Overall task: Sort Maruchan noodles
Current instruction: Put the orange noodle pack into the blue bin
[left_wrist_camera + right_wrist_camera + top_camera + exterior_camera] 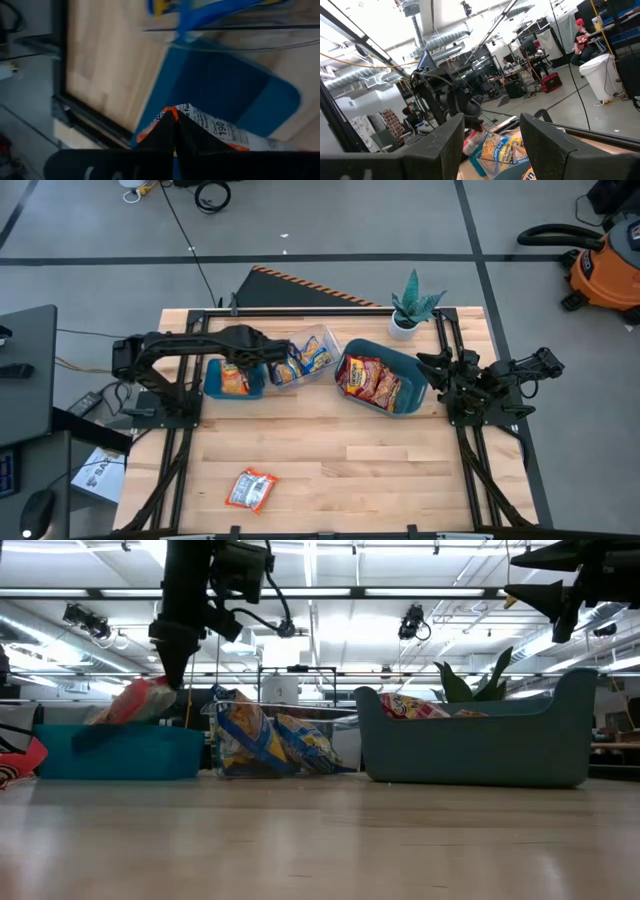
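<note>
My left gripper (238,366) (172,678) is shut on an orange-and-yellow Maruchan noodle packet (138,700) over the small blue bin (212,380) (120,752) at the far left. Blue-and-yellow packets (300,360) stand in the clear tray (326,338). Red-and-yellow packets (370,380) lie in the large teal bin (412,370). One more packet (250,490) lies flat on the table near the front edge. My right gripper (428,364) (490,150) waits open at the right, raised, touching nothing. My left gripper pinches the packet's upper end (186,112) between its two shut fingers. The fingers come from above, slanting down. The packet hangs tilted below them, white printed back toward the wrist camera, its lower part (112,712) at the blue bin's rim; whether it rests inside I cannot tell.
A potted plant (414,306) stands at the far edge, right of centre. The three containers sit in a row across the far half of the table. Bare wood (400,470) spreads over the near half around the lone packet. Black frame rails (170,470) run along both sides.
</note>
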Motion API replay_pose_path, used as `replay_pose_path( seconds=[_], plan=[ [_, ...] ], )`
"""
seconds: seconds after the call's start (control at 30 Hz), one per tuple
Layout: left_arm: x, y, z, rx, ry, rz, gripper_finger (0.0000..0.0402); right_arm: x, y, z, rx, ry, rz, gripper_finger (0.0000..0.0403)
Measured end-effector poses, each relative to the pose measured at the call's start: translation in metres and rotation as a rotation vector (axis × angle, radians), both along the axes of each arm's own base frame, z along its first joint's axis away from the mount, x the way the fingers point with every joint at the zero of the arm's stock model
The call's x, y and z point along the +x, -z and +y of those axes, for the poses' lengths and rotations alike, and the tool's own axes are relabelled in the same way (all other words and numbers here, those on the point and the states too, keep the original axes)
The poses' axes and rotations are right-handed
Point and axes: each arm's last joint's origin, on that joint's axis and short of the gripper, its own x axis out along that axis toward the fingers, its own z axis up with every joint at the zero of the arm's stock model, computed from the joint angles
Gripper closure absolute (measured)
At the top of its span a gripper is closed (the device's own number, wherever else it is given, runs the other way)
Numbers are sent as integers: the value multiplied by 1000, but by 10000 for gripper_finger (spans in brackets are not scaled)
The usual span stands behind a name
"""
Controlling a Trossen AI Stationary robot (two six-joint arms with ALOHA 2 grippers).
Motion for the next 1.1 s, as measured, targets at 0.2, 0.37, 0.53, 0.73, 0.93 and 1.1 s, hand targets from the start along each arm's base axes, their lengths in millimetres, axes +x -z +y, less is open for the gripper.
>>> replay_pose_path(
  seconds=[0.2,0.37,0.53,0.73,0.93,1.1],
  plan=[
    [11,15,2,-20,9,36,395,0,0,0,1,0,0,204],
    [17,24,2,-32,24,57,394,0,0,0,0,0,0,204],
    [20,28,-1,-33,30,65,355,0,0,0,0,0,0,204],
    [15,25,-8,-37,24,103,263,0,0,0,0,0,0,204],
    [12,17,-32,-162,-26,41,232,0,0,0,0,0,0,204],
    [31,16,-83,-415,-62,-204,230,0,0,0,0,0,0,204]
  ],
)
